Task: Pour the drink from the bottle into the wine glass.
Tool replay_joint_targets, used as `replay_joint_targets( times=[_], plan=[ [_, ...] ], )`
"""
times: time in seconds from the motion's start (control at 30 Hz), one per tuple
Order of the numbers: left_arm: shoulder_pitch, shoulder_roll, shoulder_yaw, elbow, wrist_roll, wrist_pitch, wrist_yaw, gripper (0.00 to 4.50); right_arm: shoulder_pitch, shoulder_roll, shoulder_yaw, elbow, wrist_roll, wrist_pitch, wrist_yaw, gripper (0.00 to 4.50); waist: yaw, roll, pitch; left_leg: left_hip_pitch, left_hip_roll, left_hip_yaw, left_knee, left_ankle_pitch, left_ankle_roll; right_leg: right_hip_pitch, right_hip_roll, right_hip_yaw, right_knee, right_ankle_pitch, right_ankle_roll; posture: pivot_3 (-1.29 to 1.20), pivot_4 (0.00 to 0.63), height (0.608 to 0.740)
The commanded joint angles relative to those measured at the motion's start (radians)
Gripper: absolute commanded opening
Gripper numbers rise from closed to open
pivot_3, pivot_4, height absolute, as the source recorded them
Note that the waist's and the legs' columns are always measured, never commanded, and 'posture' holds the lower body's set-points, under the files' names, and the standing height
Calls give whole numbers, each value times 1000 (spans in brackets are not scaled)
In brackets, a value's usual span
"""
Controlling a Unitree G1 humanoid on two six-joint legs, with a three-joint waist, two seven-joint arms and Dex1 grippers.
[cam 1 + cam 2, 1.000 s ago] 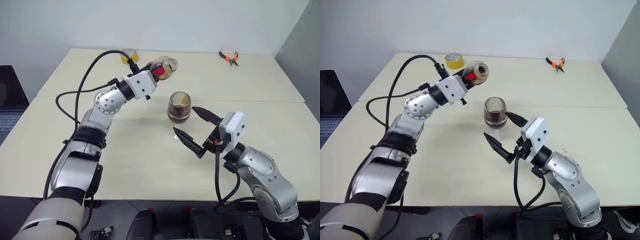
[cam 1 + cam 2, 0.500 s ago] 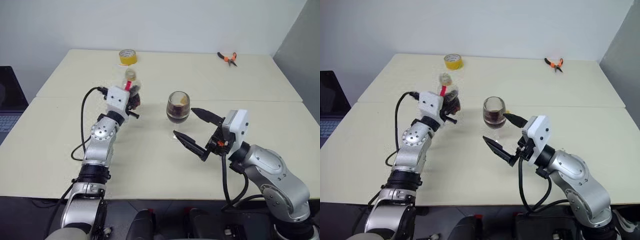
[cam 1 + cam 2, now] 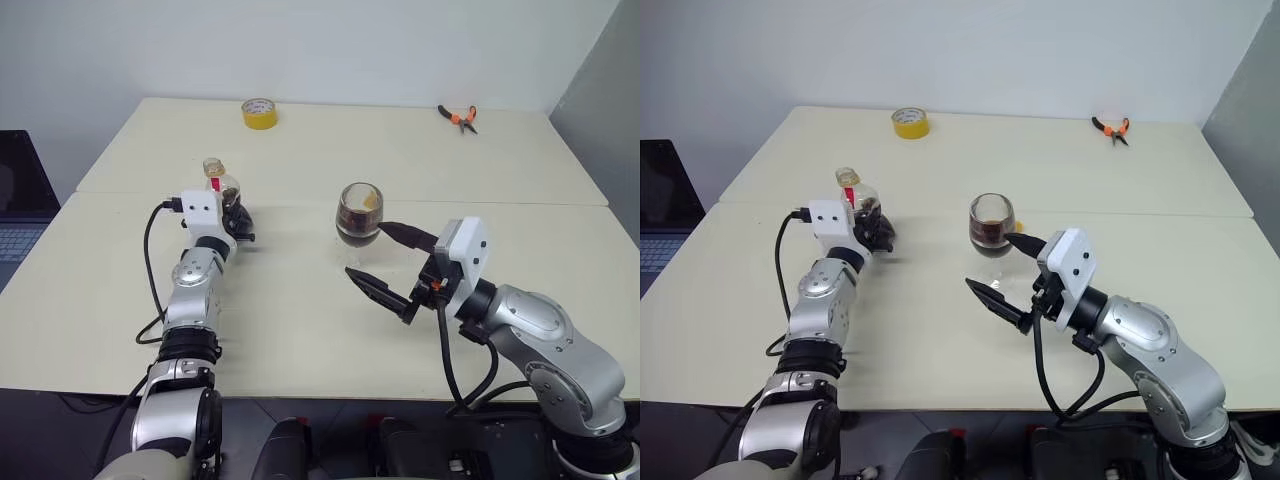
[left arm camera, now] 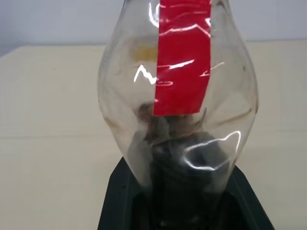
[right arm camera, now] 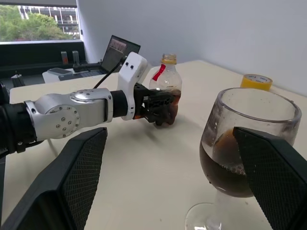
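Observation:
The wine glass (image 3: 359,212) stands mid-table with the dark drink (image 5: 224,172) in the lower part of its bowl. My right gripper (image 3: 366,249) is open, one fingertip on each side of the glass near its stem, and holds nothing. To the left, my left gripper (image 3: 237,215) is shut on the lower body of the bottle (image 3: 222,190). The bottle (image 5: 165,91) is upright with its yellow top up, low by the table surface; I cannot tell whether it rests on it. Its red label (image 4: 184,57) faces the left wrist view, and it still holds dark drink in its lower part.
A yellow tape roll (image 3: 259,112) and orange-handled pliers (image 3: 458,116) lie at the table's far edge. A laptop (image 3: 15,200) sits off the left side. A seam (image 3: 520,202) crosses the table behind the glass.
My left arm has carried the bottle from tilted above the glass down and to the left, turning it upright. The right gripper has stayed open by the glass.

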Motion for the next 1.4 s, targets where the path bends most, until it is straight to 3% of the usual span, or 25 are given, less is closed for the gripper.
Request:
replay_joint_targets(
  times=[0.03,0.43,0.8,0.83,1.03,1.13,1.33,1.4],
  plan=[
    [-59,4,1,43,1,-64,-11,648,-14,-12,-8,-13,4,-13,17,4500,0,0,0,0,0,0,0,0,0,0,0,0,0,0,0,0,150,740],
    [-108,14,8,195,12,-166,-7,648,4,-32,-12,-11,6,-16,39,4500,-1,0,0,0,0,0,0,0,0,0,0,0,0,0,0,0,150,740],
    [-52,3,-7,131,8,-189,-32,4341,19,-28,-8,-7,0,-27,42,4500,-2,0,0,0,0,0,0,0,0,0,0,0,0,0,0,0,150,740],
    [-38,1,-8,105,5,-182,-36,4441,22,-28,-8,-8,-1,-30,42,4500,-2,0,0,0,0,0,0,0,0,0,0,0,0,0,0,0,150,740],
    [155,-3,-9,-242,-41,-25,-56,4441,85,-15,-18,-4,-62,-120,20,4500,-2,0,0,0,1,0,0,0,0,0,0,0,0,0,0,0,150,740],
    [315,-6,-11,-513,-53,104,-31,4441,156,44,-32,56,-145,-255,-25,4500,-3,-1,-1,0,1,0,-1,0,0,0,0,1,-1,0,0,0,150,740],
    [459,-31,-30,-757,-27,266,47,4441,243,107,-69,163,-195,-403,-36,4500,6,0,-2,1,1,0,-1,0,0,1,0,1,0,0,0,0,150,740],
    [527,-58,-54,-801,-8,229,53,4441,296,174,-102,267,-232,-498,-95,4500,7,-1,-4,2,1,0,-1,0,0,2,0,1,-1,0,0,0,150,740]
  ],
)
